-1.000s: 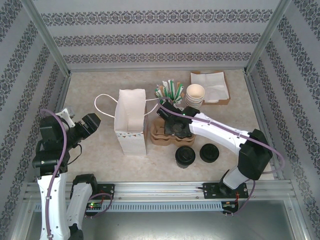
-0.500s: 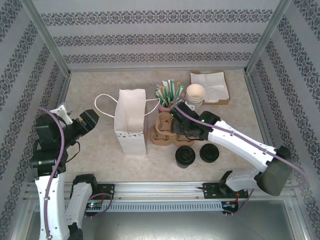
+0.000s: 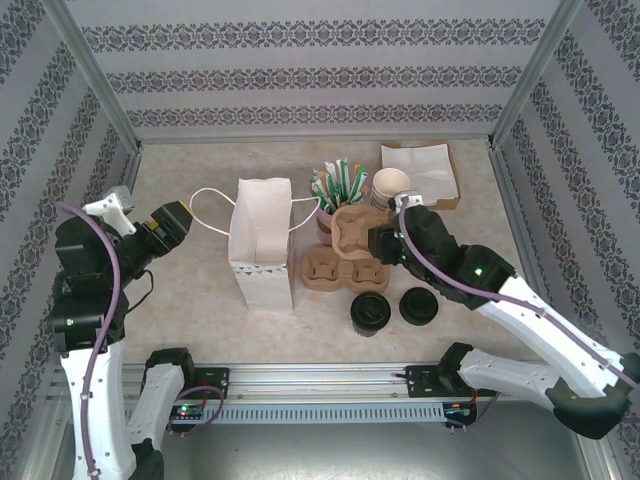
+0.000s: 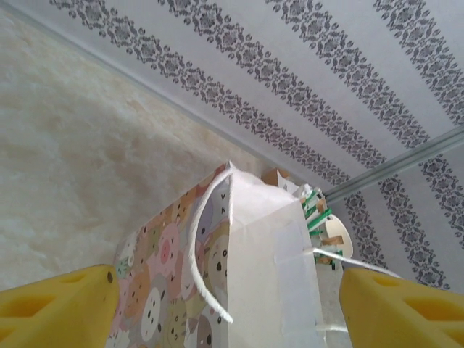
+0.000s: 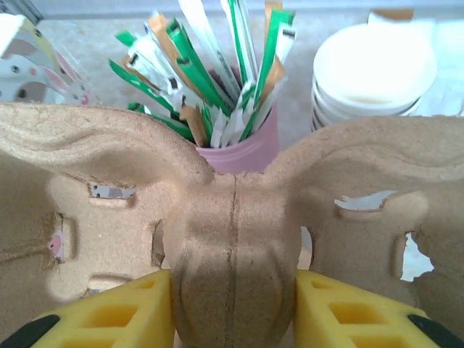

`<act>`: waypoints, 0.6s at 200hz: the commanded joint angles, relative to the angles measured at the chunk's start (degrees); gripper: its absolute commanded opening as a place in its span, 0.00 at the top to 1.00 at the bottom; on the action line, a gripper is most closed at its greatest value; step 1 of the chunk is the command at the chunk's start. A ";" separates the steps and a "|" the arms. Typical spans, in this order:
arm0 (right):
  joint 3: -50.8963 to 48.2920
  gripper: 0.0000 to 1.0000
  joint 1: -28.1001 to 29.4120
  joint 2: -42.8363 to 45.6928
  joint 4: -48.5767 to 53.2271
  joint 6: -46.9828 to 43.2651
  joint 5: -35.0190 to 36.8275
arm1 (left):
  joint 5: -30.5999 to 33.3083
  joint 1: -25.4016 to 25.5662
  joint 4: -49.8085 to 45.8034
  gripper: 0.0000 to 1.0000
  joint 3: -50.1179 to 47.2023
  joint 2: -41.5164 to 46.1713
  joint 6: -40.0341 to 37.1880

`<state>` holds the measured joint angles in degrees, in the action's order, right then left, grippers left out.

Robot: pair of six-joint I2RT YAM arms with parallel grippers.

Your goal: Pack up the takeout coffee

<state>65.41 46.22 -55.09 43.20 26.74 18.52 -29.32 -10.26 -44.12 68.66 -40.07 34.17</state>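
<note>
On the beige bench between patterned walls, the right end effector is clamped on the centre ridge of a pulp carrier, probably to free it for the takeout coffee standing just near-side of it, while the left end effector gapes empty toward the paper bag.

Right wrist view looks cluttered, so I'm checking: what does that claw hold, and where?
The right claw pinches a cardboard cup carrier by its raised central ridge.

I see the carrier as rough, matt pulp. Left of it the bag is smooth paper; before it, the coffee lid is plastic.
</note>
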 commanded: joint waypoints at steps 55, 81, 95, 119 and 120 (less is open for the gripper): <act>15.56 0.58 -0.50 -0.40 -1.47 -33.46 -5.05 | -3.12 -0.55 1.28 0.19 8.11 -10.15 -2.53; 22.61 0.58 0.14 -4.77 -1.74 -40.29 -11.81 | -2.69 -0.55 -0.51 0.19 10.00 -12.86 -4.25; 27.21 0.58 0.93 -7.79 -1.28 -42.34 -13.89 | -1.90 -0.56 -1.69 0.19 10.35 -13.52 -5.37; 34.30 0.59 2.72 -14.08 -0.34 -44.93 -18.29 | -4.18 -0.55 -2.26 0.19 8.38 -13.83 -5.12; 34.46 0.59 2.82 -14.34 -0.33 -45.06 -18.50 | -4.31 -0.55 -2.32 0.19 8.31 -13.86 -5.10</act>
<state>94.32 47.33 -64.49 42.98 -12.12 6.94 -31.09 -10.26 -44.71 76.97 -54.65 31.18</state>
